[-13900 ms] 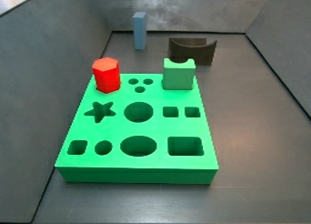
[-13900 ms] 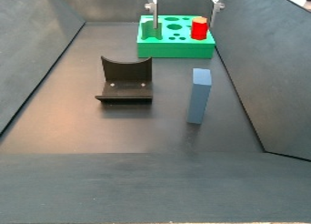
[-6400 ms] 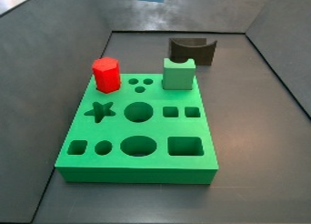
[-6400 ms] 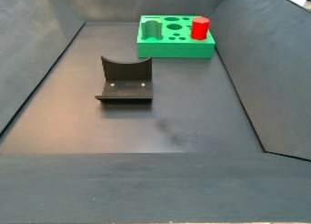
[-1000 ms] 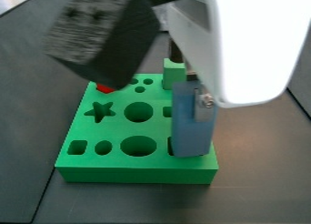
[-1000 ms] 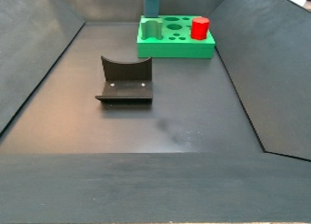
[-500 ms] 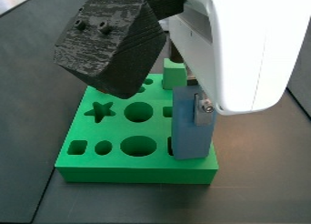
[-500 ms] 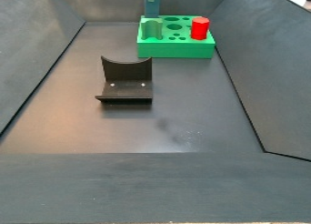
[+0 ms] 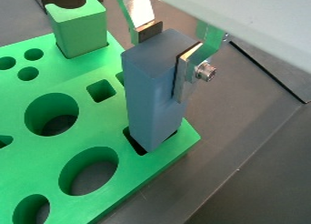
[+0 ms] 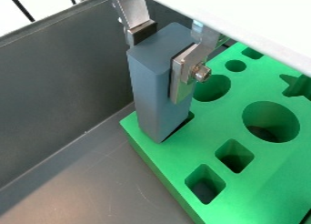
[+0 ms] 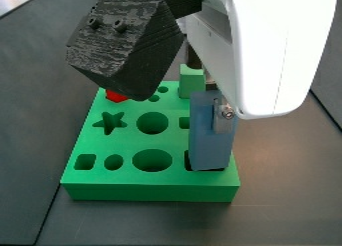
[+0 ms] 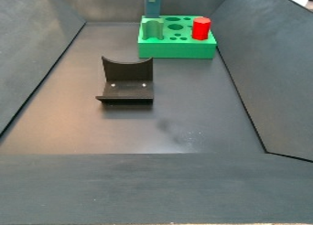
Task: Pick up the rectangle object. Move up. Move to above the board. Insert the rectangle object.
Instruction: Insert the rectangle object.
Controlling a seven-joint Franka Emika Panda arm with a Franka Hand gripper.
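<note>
The rectangle object (image 9: 152, 96) is a tall light-blue block held upright with its lower end just above a square hole at a corner of the bright-green board (image 9: 107, 123). My gripper (image 9: 166, 64) is shut on its top: one silver finger (image 9: 191, 64) lies flat on a side face, and the dark pad (image 9: 148, 30) sits at the opposite face. The other wrist view shows the same: block (image 10: 158, 86), gripper (image 10: 162, 59), board (image 10: 285, 173). In a side view the block (image 11: 210, 135) is held over the board's (image 11: 127, 140) front right corner. In the far side view only a blue strip (image 12: 153, 2) shows above the board (image 12: 178, 48).
A light-green cube (image 9: 79, 27) and a red hexagonal prism (image 12: 202, 27) stand in the board. A dark arch block (image 12: 124, 80) lies on the grey floor. The dark wrist housing (image 11: 127, 45) hides part of the board. Sloped grey walls enclose the bin.
The block has been carried from the floor to just above the corner hole, and the dark wrist housing has moved across with it. The other pieces have not moved.
</note>
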